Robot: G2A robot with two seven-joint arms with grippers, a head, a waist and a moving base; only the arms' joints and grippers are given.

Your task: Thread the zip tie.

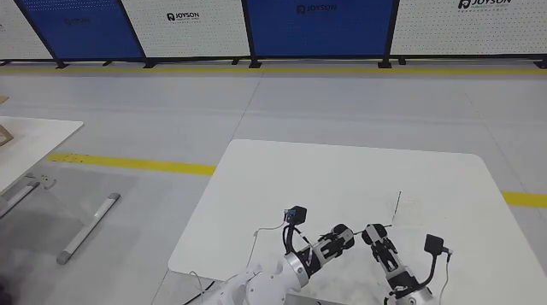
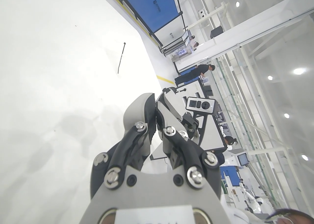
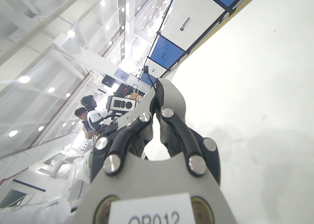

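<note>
A thin black zip tie (image 1: 397, 208) lies straight on the white table (image 1: 325, 177), a little beyond both grippers and touched by neither. In the left wrist view the zip tie (image 2: 121, 58) rests flat with its small head at the far end. My left gripper (image 1: 344, 236) (image 2: 155, 103) is shut with a thin black strand between its fingers, low over the table's near part. Close beside it is my right gripper (image 1: 374, 236) (image 3: 158, 86), also shut. A short black strand (image 3: 147, 72) shows just past the right fingertips; I cannot tell what it is.
The table's near edge lies just behind the arms, and its right edge (image 1: 513, 219) is well away from the zip tie. Blue and white partition panels (image 1: 316, 10) stand far off across the floor. Another white table (image 1: 34, 138) stands to the left.
</note>
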